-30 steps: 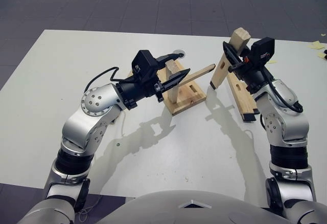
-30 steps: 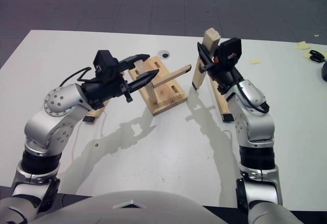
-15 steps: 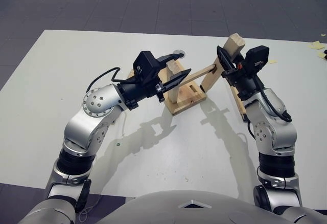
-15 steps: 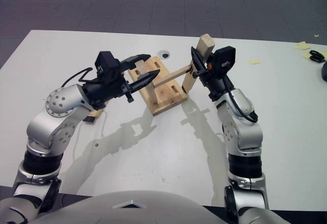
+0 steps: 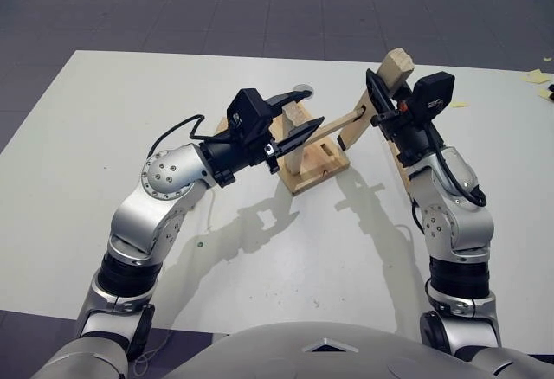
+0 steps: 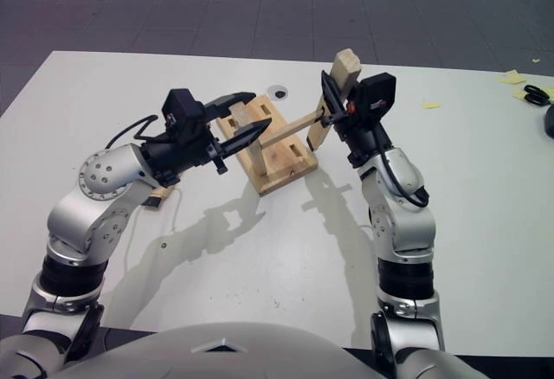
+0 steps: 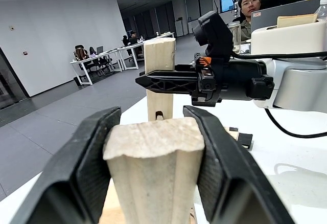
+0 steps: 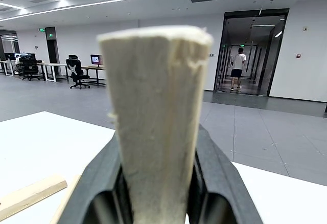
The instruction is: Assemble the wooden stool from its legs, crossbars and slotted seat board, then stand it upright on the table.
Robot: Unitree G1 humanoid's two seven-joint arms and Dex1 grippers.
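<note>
The slotted seat board [image 5: 318, 170] lies flat on the table [image 5: 130, 119], a little toward 12 o'clock from its middle, and one leg [image 5: 293, 147] stands upright in it. My left gripper [image 5: 299, 116] comes in from 9 o'clock, and its fingers are closed on this leg near the top, one pad on each side. At about 2 o'clock of the board, my right gripper [image 5: 383, 100] clamps a second leg [image 5: 396, 67], which is lifted off the table and tilted. A crossbar [image 6: 290, 131] is fixed in the upright leg. Its free end points toward 2 o'clock and is at the hole of the second leg, but I cannot tell if it touches it. I judge the step is to join them. The danger I see is the angle: because the second leg is tilted, the crossbar may meet the hole obliquely, then jam or slide past. A push from 3 o'clock can also lever the upright leg out of its slot, or drag the board across the table, if my left grip yields. A third leg [image 5: 397, 150] lies just under my right forearm, and the arm could knock it.
</note>
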